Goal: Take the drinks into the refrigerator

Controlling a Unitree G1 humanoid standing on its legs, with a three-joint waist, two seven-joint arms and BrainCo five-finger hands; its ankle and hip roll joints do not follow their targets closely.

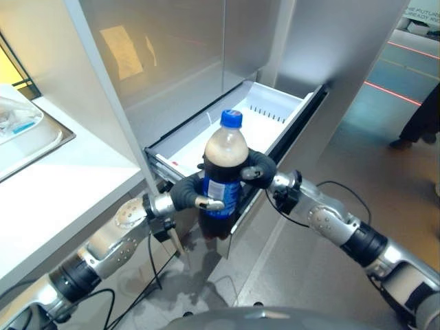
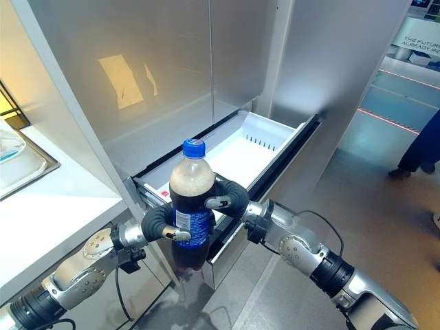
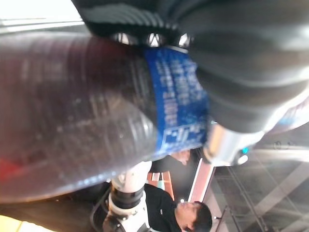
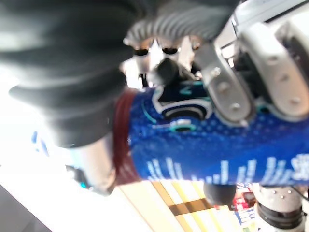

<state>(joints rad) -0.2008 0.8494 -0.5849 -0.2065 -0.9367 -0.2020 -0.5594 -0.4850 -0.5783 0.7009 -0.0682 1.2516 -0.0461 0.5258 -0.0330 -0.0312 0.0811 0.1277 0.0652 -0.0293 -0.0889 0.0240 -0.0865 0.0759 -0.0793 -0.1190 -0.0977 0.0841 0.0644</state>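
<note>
1. A clear plastic bottle of dark cola with a blue label and blue screw cap (image 1: pixel 223 168) stands upright in the air, held between both hands in front of the open drawer's front edge, its base lower than that edge.
2. The left hand (image 1: pixel 187 194) clasps the bottle's label from the robot's left; its fingers (image 1: pixel 208 203) curl across the front of the label, and in the left wrist view the dark ribbed cover (image 3: pixel 231 58) lies right against the bottle.
3. The right hand (image 2: pixel 230 198) clasps the same bottle from the robot's right, just under the shoulder, with a silver finger (image 4: pixel 224 92) bent over the blue label.
4. Just behind the bottle, a white plastic pull-out drawer with a dark front (image 1: pixel 271 113) is drawn out from the silver-grey refrigerator (image 2: pixel 172 75), whose upper doors are closed.
5. At the left edge, a white countertop (image 1: pixel 62 185) carries a steel sink (image 1: pixel 45 141) near its far corner.
6. Far right, a person in dark clothing (image 1: pixel 423 117) stands on the grey floor (image 1: pixel 357 158).
</note>
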